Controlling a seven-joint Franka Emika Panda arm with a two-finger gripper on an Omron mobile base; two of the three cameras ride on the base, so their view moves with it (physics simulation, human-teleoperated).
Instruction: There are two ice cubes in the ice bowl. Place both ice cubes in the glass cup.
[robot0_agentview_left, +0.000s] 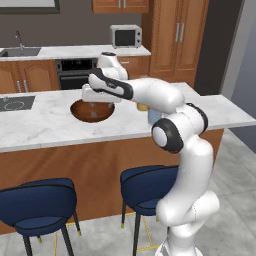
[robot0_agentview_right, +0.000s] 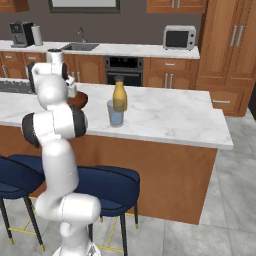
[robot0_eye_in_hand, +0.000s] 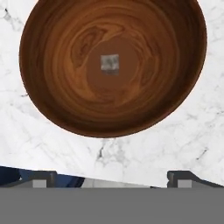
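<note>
Dark reddish wood, ringed with swirling grain, is what I look down into: the bowl (robot0_eye_in_hand: 113, 65) sits wide and shallow on the white marble desk (robot0_eye_in_hand: 144, 153), its rim round and smooth. At the centre of its flat floor lies one small pale, translucent cube (robot0_eye_in_hand: 110, 62), squarish and greyish-blue from here; I can make out only this one, and I cannot tell whether a second lies in the bowl. My pincer (robot0_eye_in_hand: 113, 179) hangs above the bowl with its dark tips spread wide, pinching nothing, the bowl's near rim toward 12 o'clock from the tips.

From the left base view, my hand hovers over the bowl (robot0_agentview_left: 92, 111) in the middle of the desk (robot0_agentview_left: 45, 125). The cup (robot0_agentview_right: 115, 113), a clear cylindrical tumbler, stands at about 3 o'clock of the bowl (robot0_agentview_right: 80, 100) in the right base view, just in front of a yellow-orange bottle (robot0_agentview_right: 119, 96) with a dark grey top. Whether the cup already holds a cube is too faint to tell.

My reading: I am at the reach for a cube, not yet descended. The next move calls for shifting forward until the cube sits between my tips, dropping straight into the bowl, and closing gently, since so small and slick a block could squirt sideways on the curved wood.
</note>
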